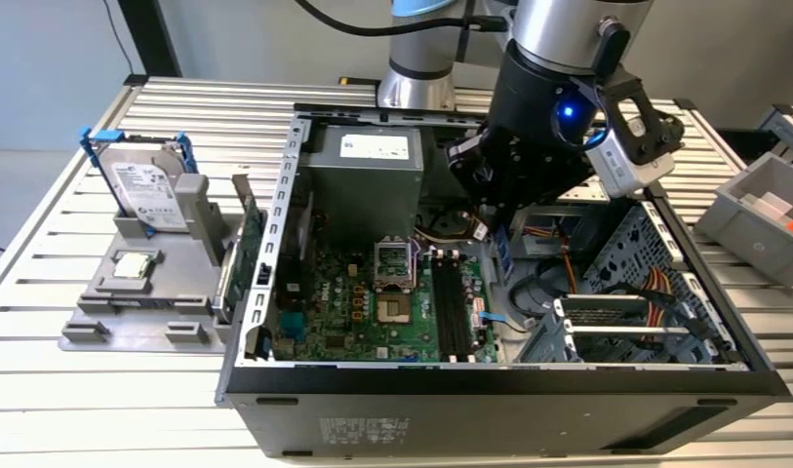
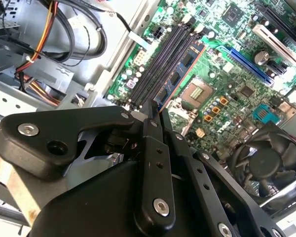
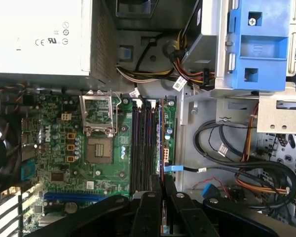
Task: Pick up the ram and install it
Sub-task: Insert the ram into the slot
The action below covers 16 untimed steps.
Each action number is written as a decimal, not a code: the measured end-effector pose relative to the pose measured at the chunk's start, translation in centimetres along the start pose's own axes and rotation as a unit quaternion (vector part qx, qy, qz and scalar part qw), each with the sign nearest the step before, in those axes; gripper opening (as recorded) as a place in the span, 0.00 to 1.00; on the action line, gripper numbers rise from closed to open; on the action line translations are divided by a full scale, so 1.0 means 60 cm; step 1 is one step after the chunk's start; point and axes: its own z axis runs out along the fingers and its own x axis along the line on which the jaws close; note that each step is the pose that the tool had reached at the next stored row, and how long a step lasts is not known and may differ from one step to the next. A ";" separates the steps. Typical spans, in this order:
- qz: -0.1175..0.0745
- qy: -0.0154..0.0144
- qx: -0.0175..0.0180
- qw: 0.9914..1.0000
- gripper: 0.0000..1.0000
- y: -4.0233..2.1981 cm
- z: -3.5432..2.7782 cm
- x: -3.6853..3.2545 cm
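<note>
End effector [image 2: 157,109] closed, gripping the ram [image 2: 180,74]. The two black fingers [image 2: 153,163] are pinched onto the middle of the stick. The ram is seen edge-on in the first wrist view, with its flat face and chips showing in the second, and runs out from both sides of the fingertips.

In the first wrist view the ram [image 3: 161,143] is a thin line coming out from between the fingertips of the end effector [image 3: 162,185]. It lies parallel to the black memory slots [image 3: 143,143] and over the outermost one. It is held above the slots, not seated in one.

Beyond the fingertips and to one side, past the slots, is the CPU socket [image 3: 98,148], cover frame raised. Further ahead of the end effector is the grey power supply [image 3: 39,34]. On the other side of the ram from the socket are cable bundles [image 3: 246,163] and a blue drive bracket [image 3: 256,44].

The second wrist view shows a black fan [image 2: 261,160] close beside the fingers, on the socket side.

In the exterior view the end effector [image 1: 485,219] is down inside the open computer case [image 1: 500,400], above the motherboard [image 1: 357,302]. Well away from the end effector, outside the case toward the exterior view's left, a grey fixture [image 1: 123,312] on the desk [image 1: 58,390] holds an upright hard drive [image 1: 149,190] and a small square chip [image 1: 136,261].
</note>
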 end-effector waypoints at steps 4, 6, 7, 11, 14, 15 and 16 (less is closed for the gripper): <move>0.000 0.000 0.000 1.000 0.00 0.001 0.004 0.000; 0.000 0.000 0.000 1.000 0.00 0.004 0.005 0.000; 0.000 0.000 0.000 1.000 0.00 0.005 0.006 0.000; 0.000 0.000 0.000 1.000 0.00 0.011 0.009 0.000; 0.000 0.000 0.000 1.000 0.00 0.014 0.011 0.000; 0.000 0.000 0.000 1.000 0.00 0.015 0.011 0.000; 0.000 0.000 0.000 1.000 0.00 0.015 0.012 0.000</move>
